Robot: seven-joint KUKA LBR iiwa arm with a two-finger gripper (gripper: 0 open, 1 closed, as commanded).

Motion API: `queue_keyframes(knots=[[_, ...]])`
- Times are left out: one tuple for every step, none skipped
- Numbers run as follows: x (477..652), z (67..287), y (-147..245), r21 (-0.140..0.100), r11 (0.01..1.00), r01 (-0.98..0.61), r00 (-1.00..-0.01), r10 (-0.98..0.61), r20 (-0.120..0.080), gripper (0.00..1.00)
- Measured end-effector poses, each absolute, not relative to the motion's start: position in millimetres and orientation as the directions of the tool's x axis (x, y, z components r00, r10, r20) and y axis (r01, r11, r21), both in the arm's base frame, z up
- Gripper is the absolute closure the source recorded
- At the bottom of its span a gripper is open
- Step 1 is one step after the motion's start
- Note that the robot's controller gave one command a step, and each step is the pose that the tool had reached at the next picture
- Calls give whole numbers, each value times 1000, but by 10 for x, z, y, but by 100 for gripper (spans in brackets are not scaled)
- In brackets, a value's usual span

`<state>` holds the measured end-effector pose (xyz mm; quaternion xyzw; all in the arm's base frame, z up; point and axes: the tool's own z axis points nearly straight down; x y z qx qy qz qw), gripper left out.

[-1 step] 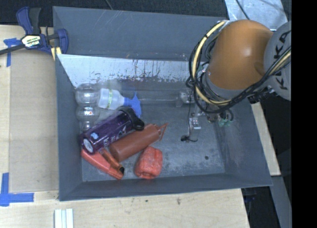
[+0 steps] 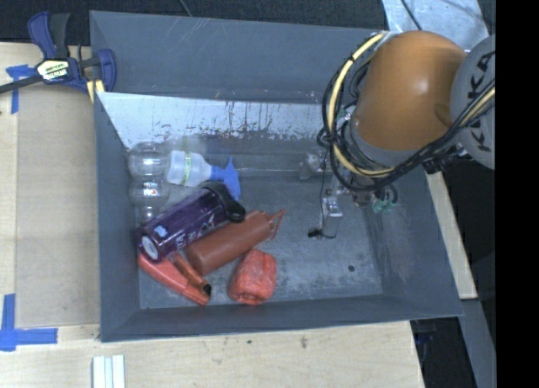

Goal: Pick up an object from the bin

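Hanging over the bare floor of the bin (image 2: 396, 268), right of centre, our gripper (image 2: 328, 214) visibly carries nothing, and we cannot tell whether it is open or closed, so the pick lies ahead, the brown bottle (image 2: 229, 241) nearest, lower left.

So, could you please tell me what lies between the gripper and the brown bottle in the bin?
Nothing: in the camera view, just bare grey bin floor separates the gripper from the brown bottle and its pointed tip.
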<state>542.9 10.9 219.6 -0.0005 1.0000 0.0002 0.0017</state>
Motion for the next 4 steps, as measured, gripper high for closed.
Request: queue_keyframes(knots=[[5517, 1956, 259, -1, 999, -55, -998, -55, -9, 0], [5507, 1448, 677, 0, 1000, -23, -1000, -23, -5, 0], [5590, 1106, 729, 1, 996, -86, -996, -86, -3, 0], [5713, 787, 892, 0, 993, -114, -993, -114, -33, 100]])
